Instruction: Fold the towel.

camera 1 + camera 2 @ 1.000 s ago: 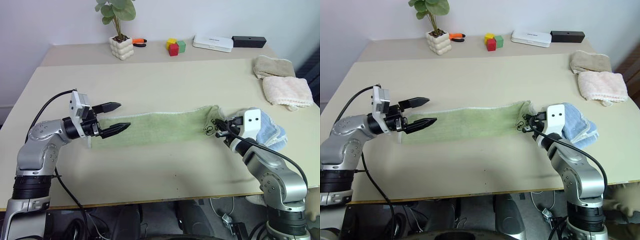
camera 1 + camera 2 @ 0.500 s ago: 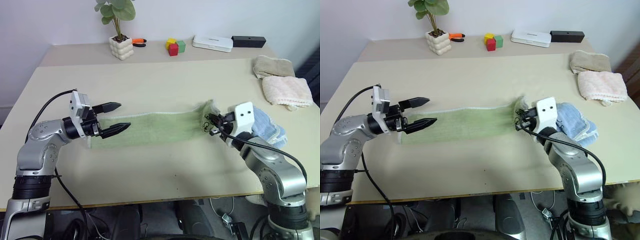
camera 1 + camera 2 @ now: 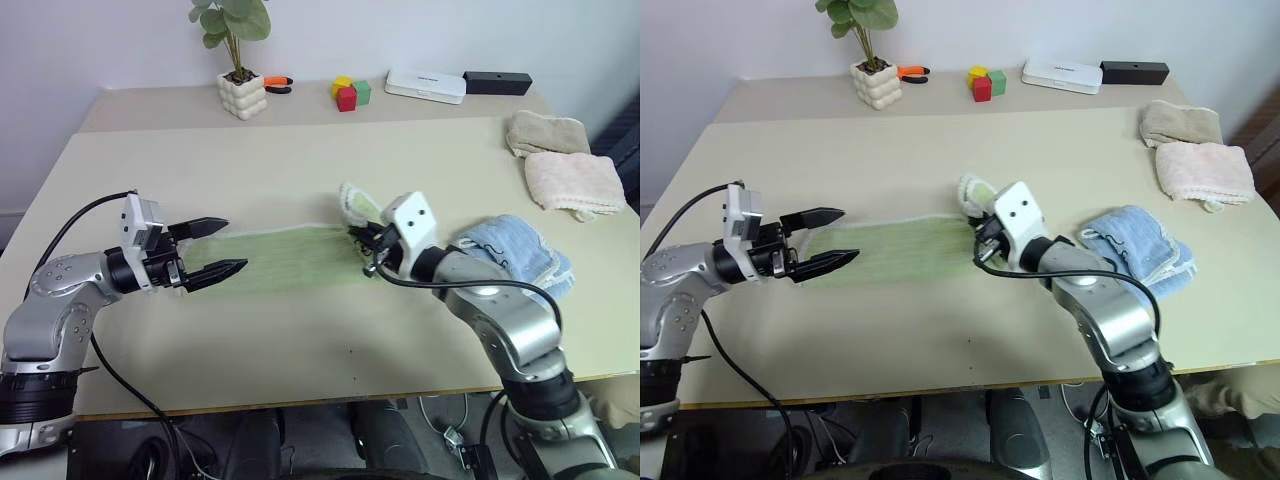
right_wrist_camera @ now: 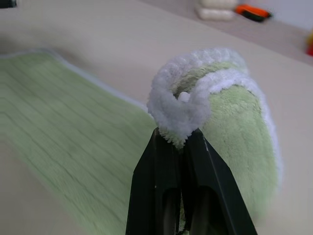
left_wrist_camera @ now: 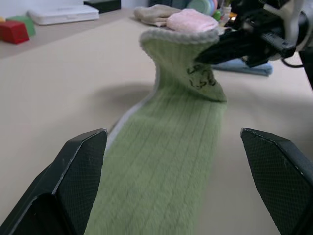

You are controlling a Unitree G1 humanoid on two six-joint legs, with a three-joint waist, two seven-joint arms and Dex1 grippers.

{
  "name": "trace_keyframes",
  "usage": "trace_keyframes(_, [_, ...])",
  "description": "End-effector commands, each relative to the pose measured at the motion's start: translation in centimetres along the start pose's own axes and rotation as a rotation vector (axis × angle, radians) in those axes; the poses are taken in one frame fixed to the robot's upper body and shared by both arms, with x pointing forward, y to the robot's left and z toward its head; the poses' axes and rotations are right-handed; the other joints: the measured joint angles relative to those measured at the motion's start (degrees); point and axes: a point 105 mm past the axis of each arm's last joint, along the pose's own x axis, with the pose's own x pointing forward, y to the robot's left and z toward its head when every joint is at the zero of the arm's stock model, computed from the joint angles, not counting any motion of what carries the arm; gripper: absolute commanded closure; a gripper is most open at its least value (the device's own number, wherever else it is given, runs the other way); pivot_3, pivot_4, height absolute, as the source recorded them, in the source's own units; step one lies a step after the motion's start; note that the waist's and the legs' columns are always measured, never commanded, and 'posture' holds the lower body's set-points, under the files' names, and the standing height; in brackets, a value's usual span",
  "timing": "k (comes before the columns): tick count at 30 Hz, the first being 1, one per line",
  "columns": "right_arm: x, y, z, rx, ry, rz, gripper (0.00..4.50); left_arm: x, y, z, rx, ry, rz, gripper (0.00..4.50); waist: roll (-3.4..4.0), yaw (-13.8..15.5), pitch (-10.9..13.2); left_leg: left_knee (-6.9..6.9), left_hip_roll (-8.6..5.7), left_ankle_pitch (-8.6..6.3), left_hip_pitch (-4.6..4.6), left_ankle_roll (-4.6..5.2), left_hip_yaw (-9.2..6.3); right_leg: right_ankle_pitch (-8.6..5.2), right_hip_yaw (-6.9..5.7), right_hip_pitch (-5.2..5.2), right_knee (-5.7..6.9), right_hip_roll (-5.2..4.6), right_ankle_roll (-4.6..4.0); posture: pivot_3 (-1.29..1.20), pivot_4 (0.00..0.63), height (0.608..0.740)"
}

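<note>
The light green towel (image 3: pixel 285 262) lies as a long strip across the middle of the table (image 3: pixel 300 170). Its right end, with the whitish trim and dark mark, is raised and curled over toward the left. My right gripper (image 3: pixel 366 243) is shut on that raised end, and the wrist view shows its black fingers (image 4: pixel 161 166) pinching the trim (image 4: pixel 178 110). My left gripper (image 3: pixel 236 246) stands open and level at the strip's left end, one finger (image 5: pixel 80 166) on each side of the cloth (image 5: pixel 166 161), not touching it.
A light blue cloth (image 3: pixel 522 250) lies just right of my right arm. Beige and cream folded towels (image 3: pixel 565 170) sit at the far right. Along the back stand a potted plant (image 3: pixel 243 92), orange pliers (image 3: pixel 278 84), coloured blocks (image 3: pixel 350 93), a white box (image 3: pixel 427 85) and a black box (image 3: pixel 497 82).
My right gripper has carried the towel's right end up and to the left, shortening the flat strip. The left gripper has drifted slightly left and stays open.
</note>
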Motion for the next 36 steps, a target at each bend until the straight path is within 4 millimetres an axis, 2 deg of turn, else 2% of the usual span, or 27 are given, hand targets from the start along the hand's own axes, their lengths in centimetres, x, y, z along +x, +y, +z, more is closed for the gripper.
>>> trace_keyframes(1, [1.3, 1.8, 0.8, -0.049, -0.034, 0.104, 4.4, -0.7, -0.2, 1.4, 0.043, -0.025, 0.017, 0.0, -0.01, 0.11, 0.0, 0.0, 0.0, 0.0, -0.01, 0.0, 0.0, 0.0, 0.0, 0.0, 0.0, -0.01, 0.0, 0.0, 0.15, 0.74])
trace_keyframes(8, [3.0, 5.4, 0.1, -0.089, 0.002, 0.324, 4.4, -1.2, -0.6, 1.5, 0.041, -0.019, 0.04, 0.0, -0.02, -0.01, 0.01, -0.01, 0.0, 0.0, 0.0, 0.0, -0.01, 0.01, -0.03, -0.01, 0.0, -0.01, 0.02, 0.0, 0.15, 0.74])
trace_keyframes(13, [3.6, 6.9, 0.2, -0.113, 0.004, 0.41, 4.4, -1.4, -0.9, 1.4, 0.033, -0.017, 0.049, 0.0, -0.02, -0.06, 0.01, -0.02, 0.0, 0.0, 0.0, 0.0, -0.01, 0.07, -0.03, -0.02, 0.0, -0.01, 0.13, 0.0, 0.15, 0.74])
trace_keyframes(17, [4.3, 7.1, -0.9, -0.121, 0.035, 0.401, 4.4, -1.3, -0.9, 1.4, 0.034, -0.015, 0.054, 0.0, -0.03, -0.01, 0.01, -0.02, 0.0, 0.0, 0.0, 0.0, -0.02, 0.07, -0.04, -0.01, 0.0, -0.01, 0.13, 0.0, 0.15, 0.74])
trace_keyframes(20, [5.0, 6.7, -0.8, -0.118, 0.015, 0.355, 4.4, -1.3, -0.9, 1.4, 0.034, -0.015, 0.054, 0.0, -0.03, -0.03, 0.01, -0.02, 0.0, 0.0, 0.0, 0.0, -0.02, 0.07, -0.04, -0.01, 0.0, -0.02, 0.13, 0.0, 0.15, 0.74])
trace_keyframes(21, [5.2, 6.5, -0.7, -0.11, 0.008, 0.342, 3.89, -1.3, -0.9, 1.4, 0.033, -0.015, 0.054, 0.0, -0.03, -0.03, 0.01, -0.02, 0.0, 0.0, 0.0, 0.0, -0.01, 0.07, -0.04, -0.02, 0.0, -0.02, 0.13, 0.0, 0.15, 0.74])
trace_keyframes(22, [5.4, 6.4, -0.7, -0.085, 0.004, 0.33, 3.65, -1.3, -0.9, 1.4, 0.033, -0.016, 0.053, 0.0, -0.03, -0.04, 0.01, -0.02, 0.0, 0.0, 0.0, 0.0, -0.02, 0.07, -0.04, -0.02, 0.0, -0.01, 0.13, 0.0, 0.15, 0.74])
trace_keyframes(25, [5.9, 6.5, -0.3, -0.064, -0.008, 0.311, 2.21, -1.1, -0.8, 1.2, 0.028, -0.015, 0.049, 0.0, -0.02, -0.07, 0.01, -0.03, 0.0, 0.0, 0.0, 0.0, -0.02, 0.08, -0.04, -0.03, 0.01, -0.01, 0.14, 0.0, 0.15, 0.74])
trace_keyframes(27, [6.0, 6.7, -0.1, -0.054, -0.016, 0.315, 1.07, -1.0, -0.8, 1.2, 0.027, -0.014, 0.047, 0.0, -0.02, -0.05, 0.01, -0.03, 0.0, 0.0, 0.0, 0.0, -0.02, 0.08, -0.04, -0.03, 0.01, -0.01, 0.15, 0.0, 0.15, 0.74])
trace_keyframes(29, [5.3, 7.5, 0.3, -0.034, -0.038, 0.372, 0.16, -0.9, -0.7, 1.2, 0.026, -0.016, 0.043, 0.0, -0.02, -0.05, 0.01, -0.03, 0.0, 0.0, 0.0, -0.01, -0.02, 0.08, -0.04, -0.02, 0.01, -0.01, 0.15, 0.0, 0.15, 0.74])
trace_keyframes(32, [3.7, 8.4, 1.3, 0.021, -0.078, 0.479, 0.03, -0.8, -0.6, 1.2, 0.027, -0.017, 0.039, 0.0, -0.02, 0.06, 0.01, -0.03, 0.0, 0.0, 0.0, 0.0, -0.02, 0.09, -0.04, -0.02, 0.0, -0.02, 0.15, 0.0, 0.15, 0.74])
trace_keyframes(36, [2.5, 5.9, 3.7, 0.181, -0.162, 0.463, 0.03, -0.5, -0.6, 1.1, 0.023, -0.019, 0.028, 0.0, -0.03, 0.02, 0.01, -0.03, 0.0, 0.0, 0.0, -0.01, -0.03, 0.09, -0.05, -0.01, 0.02, -0.02, 0.15, 0.0, 0.15, 0.74])
